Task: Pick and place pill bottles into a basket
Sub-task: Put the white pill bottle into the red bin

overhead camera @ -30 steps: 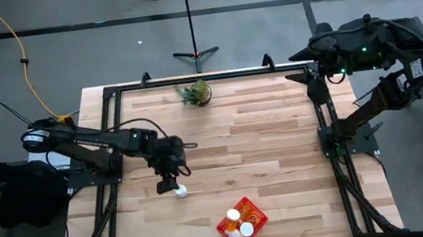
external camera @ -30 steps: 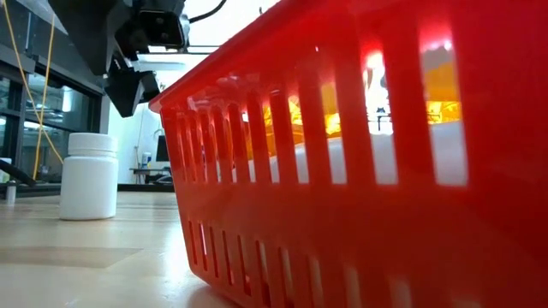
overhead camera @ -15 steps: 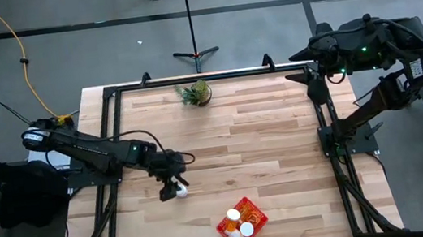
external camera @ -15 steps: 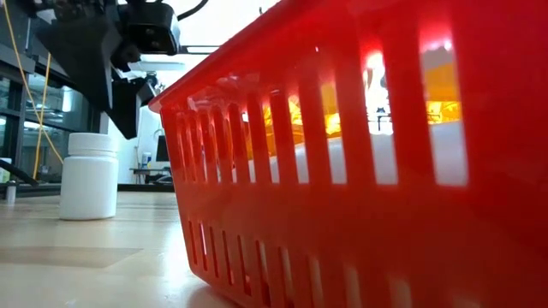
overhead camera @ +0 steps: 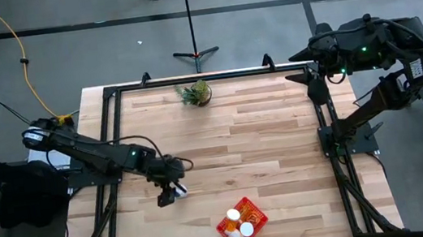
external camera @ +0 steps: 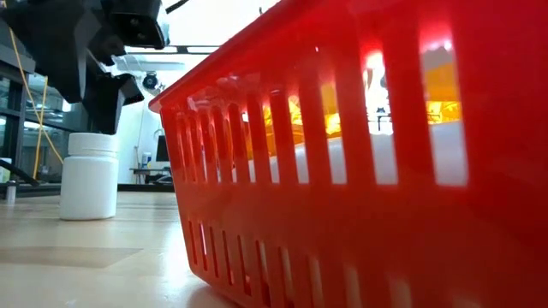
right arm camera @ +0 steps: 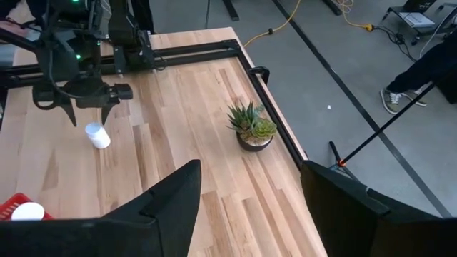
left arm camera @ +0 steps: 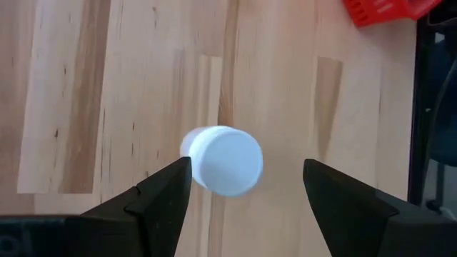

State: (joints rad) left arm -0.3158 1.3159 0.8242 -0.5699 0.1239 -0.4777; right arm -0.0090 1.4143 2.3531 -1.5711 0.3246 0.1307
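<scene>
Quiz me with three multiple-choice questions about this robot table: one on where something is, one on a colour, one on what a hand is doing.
1. Where does the small green potted plant stand?
A. Near the table's far edge
B. Inside the basket
C. Under the right arm

2. What colour is the small rectangular plastic basket?
A. Blue
B. Red
C. Green

3. How is the left hand placed?
A. Shut on the plant
B. Resting in the basket
C. Open above a white-capped pill bottle standing on the wooden table

Answers:
1 A: the high view shows the plant by the far edge, away from the basket.
2 B: every view of the basket shows red walls.
3 C: the left wrist view shows both fingers spread either side of the bottle, not touching it. The right hand waits open, off by the table's far right corner.
</scene>
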